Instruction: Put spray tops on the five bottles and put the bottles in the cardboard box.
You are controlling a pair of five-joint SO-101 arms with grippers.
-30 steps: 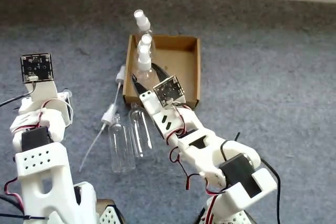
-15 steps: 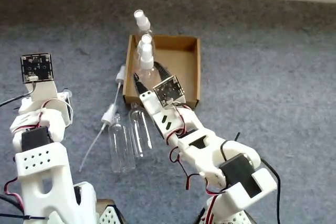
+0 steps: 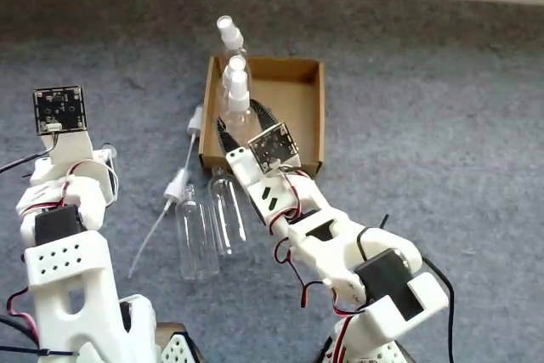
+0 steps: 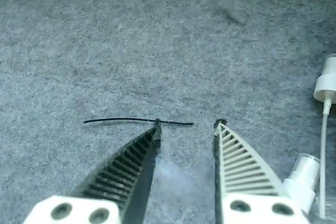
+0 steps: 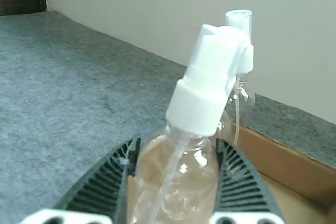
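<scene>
High view: the right gripper (image 3: pixel 241 123) has opened around a capped bottle (image 3: pixel 235 95) standing upright at the box's (image 3: pixel 308 116) near-left corner. Two bare bottles (image 3: pixel 197 231) and two tops (image 3: pixel 177 184) lie on the carpet (image 3: pixel 442 108) to its left. Left wrist view: the left gripper (image 4: pixel 188 125) is partly open, empty. Right wrist view: the jaws are open around the capped bottle below its neck. It is already let go; the gripper need only open wider and back away.

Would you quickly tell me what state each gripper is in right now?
Left gripper: open, holding nothing.
Right gripper: partly open around a released bottle with its spray top on.
</scene>
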